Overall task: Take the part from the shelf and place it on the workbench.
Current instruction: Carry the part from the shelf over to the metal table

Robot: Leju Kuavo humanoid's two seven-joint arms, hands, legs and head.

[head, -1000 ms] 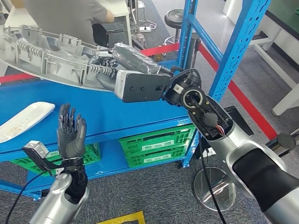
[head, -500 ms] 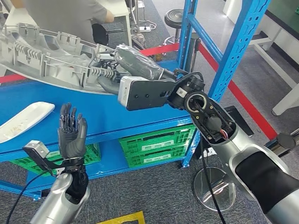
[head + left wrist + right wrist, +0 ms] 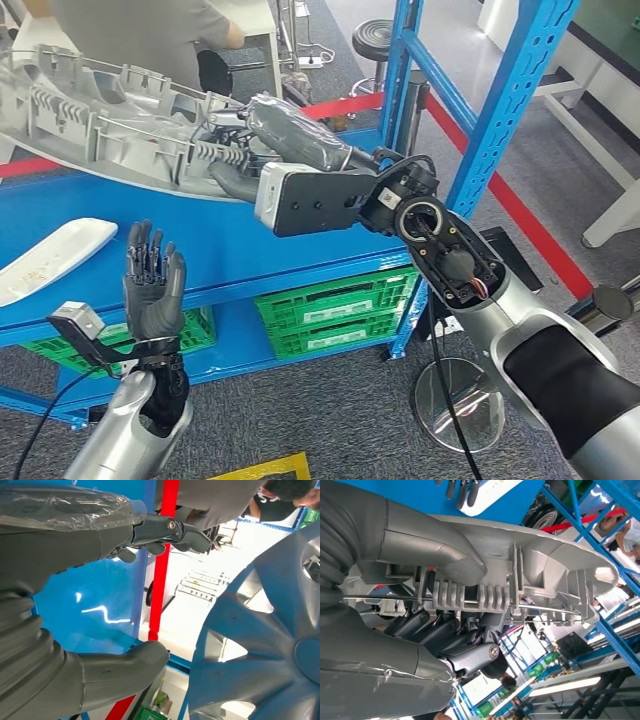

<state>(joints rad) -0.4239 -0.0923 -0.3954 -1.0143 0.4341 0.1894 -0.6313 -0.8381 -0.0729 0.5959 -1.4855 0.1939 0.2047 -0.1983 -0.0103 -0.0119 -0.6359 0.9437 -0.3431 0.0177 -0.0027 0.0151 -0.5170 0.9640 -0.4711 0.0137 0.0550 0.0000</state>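
The part (image 3: 113, 125) is lying lengthwise above the shelf (image 3: 226, 240), right hand (image 3: 249, 150) fingers (image 3: 433, 625) clamping its near end; left hand (image 3: 153, 285) is raised and open, holding nothing.

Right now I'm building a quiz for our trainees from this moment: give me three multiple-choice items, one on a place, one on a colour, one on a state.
1. Where does the white panel lie?
A. on the blue shelf
B. on the floor
C. in a green crate

2. What colour are the crates under the shelf?
A. red
B. green
C. yellow

3. What is the left hand doing?
A. gripping the grey part
B. pressing on the white panel
C. raised, fingers apart, holding nothing

Answers:
1 A: in the head view the panel rests on the blue shelf surface.
2 B: they show green below the shelf.
3 C: the grey part is gripped by the right hand, while the left is bare.
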